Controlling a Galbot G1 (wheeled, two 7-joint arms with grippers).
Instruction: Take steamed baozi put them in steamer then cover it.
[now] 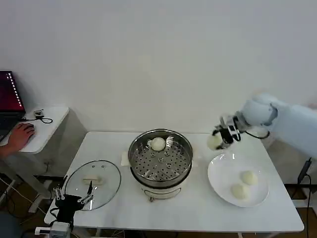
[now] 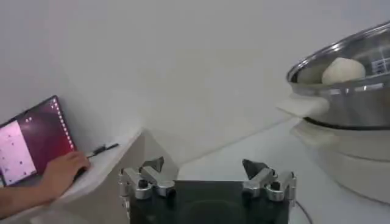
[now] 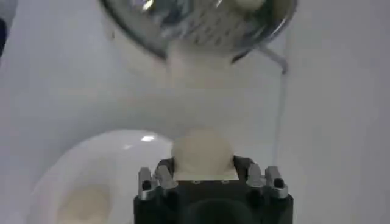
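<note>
So far one small cream-white bun (image 1: 158,144) sits in the shiny round steel steamer (image 1: 184,159) on the white table (image 1: 198,213). The right gripper (image 1: 218,140) has its jaws closed on a second, between steamer and flat white plate (image 1: 217,177) — two remain there. The round glass lid (image 1: 106,186) waits beside the idle left gripper (image 1: 74,198), jaws open.

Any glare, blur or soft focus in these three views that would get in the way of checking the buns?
Head view: even light, sharp; the two buns on the plate are pale against it. Left wrist view: the steamer rim shines, bun inside readable. Right wrist view: soft throughout, glare on the steamer tray; the bun in the right gripper blurs at its edges.
</note>
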